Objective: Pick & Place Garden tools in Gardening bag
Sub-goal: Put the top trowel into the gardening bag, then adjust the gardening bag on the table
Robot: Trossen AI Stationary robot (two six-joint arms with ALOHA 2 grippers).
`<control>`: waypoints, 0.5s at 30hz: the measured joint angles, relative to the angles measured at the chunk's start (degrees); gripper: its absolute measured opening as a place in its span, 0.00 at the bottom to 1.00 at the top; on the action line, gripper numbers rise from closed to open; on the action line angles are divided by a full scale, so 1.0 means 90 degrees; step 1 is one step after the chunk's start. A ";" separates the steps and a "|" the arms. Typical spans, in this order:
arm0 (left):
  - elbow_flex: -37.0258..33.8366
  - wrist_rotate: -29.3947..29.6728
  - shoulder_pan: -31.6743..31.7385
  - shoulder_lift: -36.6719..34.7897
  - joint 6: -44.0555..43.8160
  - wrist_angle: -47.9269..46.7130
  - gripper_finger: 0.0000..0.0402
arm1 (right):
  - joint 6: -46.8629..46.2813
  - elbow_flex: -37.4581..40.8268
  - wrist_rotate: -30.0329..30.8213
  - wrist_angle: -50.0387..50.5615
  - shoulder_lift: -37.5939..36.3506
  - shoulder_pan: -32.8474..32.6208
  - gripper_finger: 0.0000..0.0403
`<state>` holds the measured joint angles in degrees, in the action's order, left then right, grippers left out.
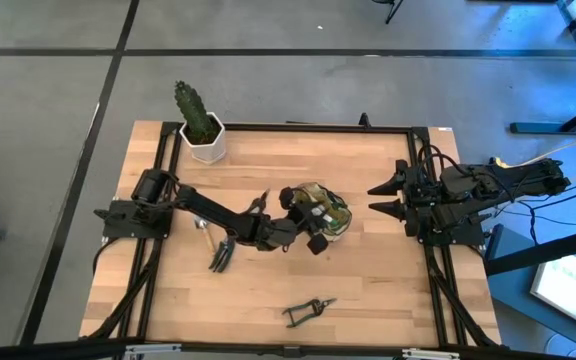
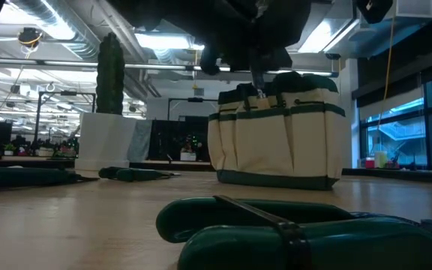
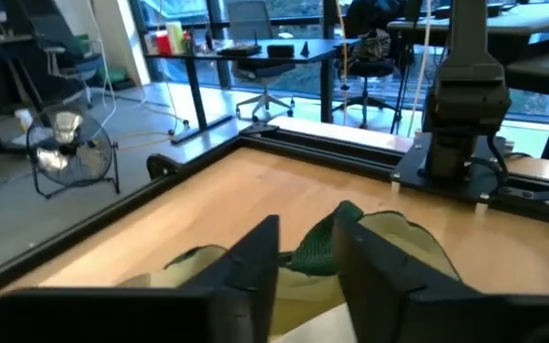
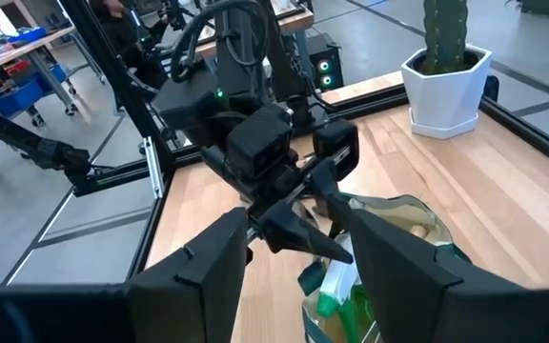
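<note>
My left gripper [image 1: 320, 228] hung directly over the mouth of the gardening bag [image 1: 330, 207], its arm reaching in from the left side of the desk [image 1: 368, 280]. Through the left wrist camera I saw its two dark fingers [image 3: 255, 262] standing a little apart with only the bag's green rim [image 3: 317, 243] showing between them, so I read it as partly open and holding nothing. From the right wrist camera, the same gripper [image 4: 298, 229] pointed down at the bag [image 4: 398, 224], where a green spray bottle [image 4: 336, 286] already sat inside.

My right gripper [image 1: 385, 197] waited at the right edge of the desk, well apart from the bag, its fingers [image 4: 389, 262] spread and empty.

The bag stood upright near the middle of the desk; in the low view I saw its tan side with green trim [image 2: 280, 135]. Four tools lay outside it. The trowel [image 1: 202, 228], a pair of pruning shears and another tool lay to the left of the bag, beside the left arm's forearm. The other pruning shears [image 1: 308, 312] lay alone toward the front edge, well apart from everything else. The cactus in its white pot [image 1: 204, 128] stood at the far left corner.
</note>
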<state>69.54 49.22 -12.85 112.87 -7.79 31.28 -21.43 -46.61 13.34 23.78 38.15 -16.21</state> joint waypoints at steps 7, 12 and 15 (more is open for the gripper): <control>0.0000 0.0227 -0.0002 -0.0001 -0.0532 -0.0266 0.51 | -0.0022 -0.0002 0.0001 0.0002 0.0000 0.0000 0.48; 0.0008 0.0592 -0.0078 -0.0073 -0.0176 0.0144 0.56 | -0.0022 0.0000 0.0001 0.0002 0.0000 0.0000 0.48; 0.0010 0.0628 -0.0088 -0.0089 -0.0229 0.0103 0.56 | -0.0024 0.0000 0.0001 0.0002 0.0000 0.0000 0.48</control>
<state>69.63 54.87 -13.64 112.07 -9.85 32.21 -21.65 -46.61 13.34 23.79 38.15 -16.21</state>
